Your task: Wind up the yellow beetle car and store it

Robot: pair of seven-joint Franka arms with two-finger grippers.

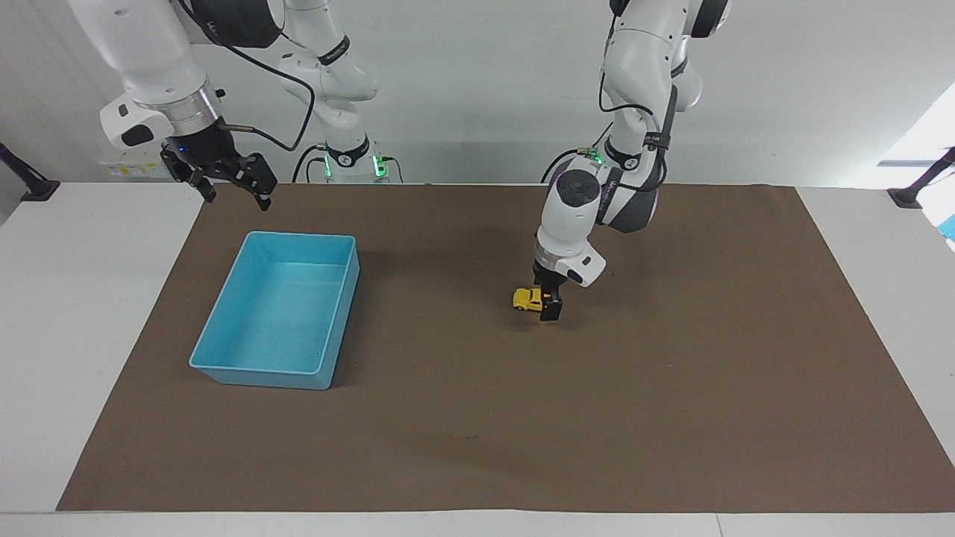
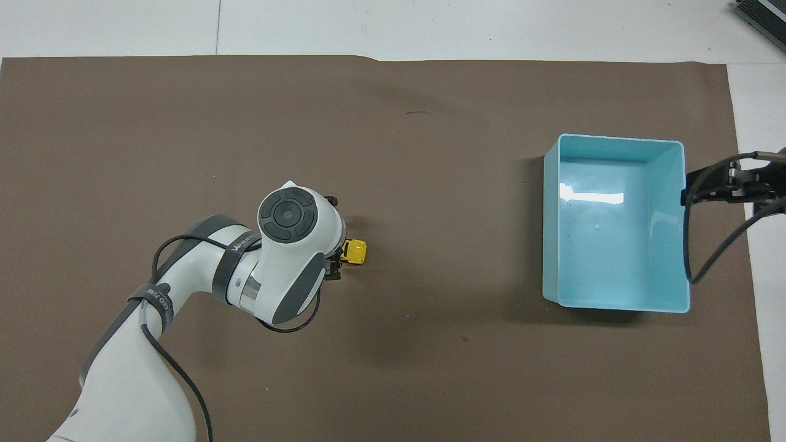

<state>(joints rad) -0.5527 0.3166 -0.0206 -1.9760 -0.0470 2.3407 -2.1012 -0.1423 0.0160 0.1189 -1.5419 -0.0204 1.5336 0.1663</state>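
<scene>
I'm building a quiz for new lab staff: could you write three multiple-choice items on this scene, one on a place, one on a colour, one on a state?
1. Where is the left gripper?
A. Down at the small yellow beetle-shaped toy car
B. Inside the tub
C. Off the brown mat

2. What colour is the rectangular plastic tub?
A. Red
B. Light blue
C. Green

3. What state is the right gripper in?
A. Shut on the car
B. Shut on the tub's rim
C. Open, holding nothing

Key: 1 A, its fingers stand low at the car's end toward the left arm. 2 B, the tub is light blue throughout. 3 C, it waits raised near the tub's corner with fingers spread.
</scene>
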